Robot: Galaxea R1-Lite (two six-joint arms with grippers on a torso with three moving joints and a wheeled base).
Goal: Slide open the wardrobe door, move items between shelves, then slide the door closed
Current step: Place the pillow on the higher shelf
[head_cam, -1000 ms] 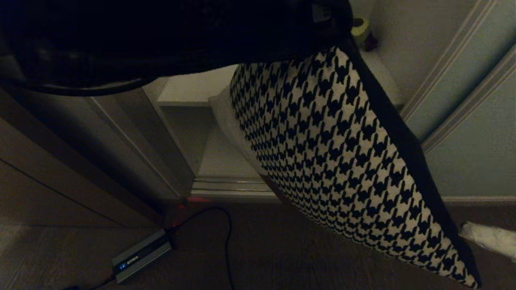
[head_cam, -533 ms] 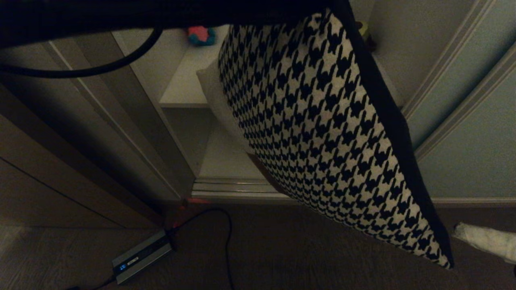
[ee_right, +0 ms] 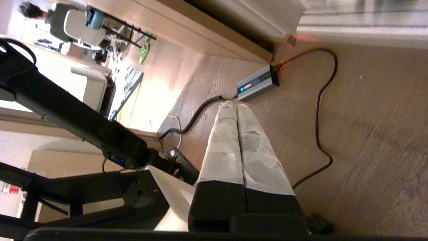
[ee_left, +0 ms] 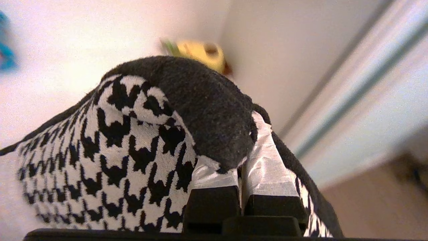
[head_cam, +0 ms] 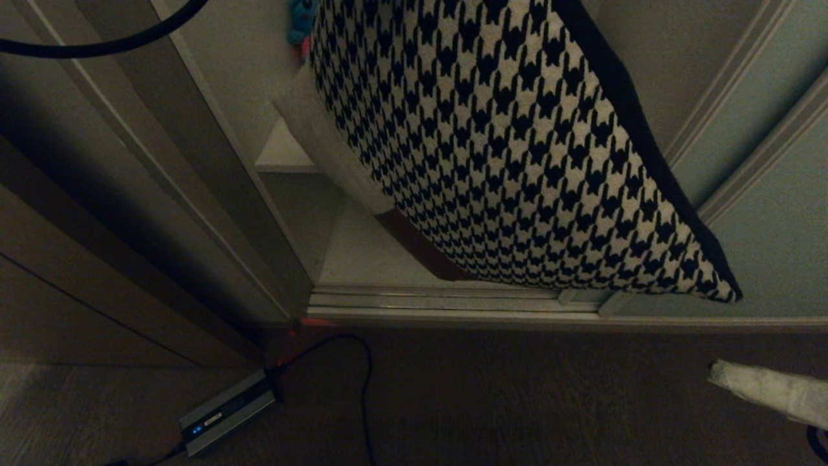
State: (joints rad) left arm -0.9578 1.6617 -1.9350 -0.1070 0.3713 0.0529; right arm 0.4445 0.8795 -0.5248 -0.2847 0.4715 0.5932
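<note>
We are pinching the black edge of the houndstooth cushion (ee_left: 133, 147) with our left gripper (ee_left: 245, 167), its taped fingers (ee_left: 267, 167) pressed together on the fabric. The cushion is hanging tilted before the open wardrobe, over a lower shelf (head_cam: 362, 255). Our right gripper (ee_right: 235, 110) is idling over the floor, fingers pressed together and empty.

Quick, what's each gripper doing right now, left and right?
Left gripper: shut on the houndstooth cushion, pinching its edge.
Right gripper: shut, holding nothing, above the floor.
</note>
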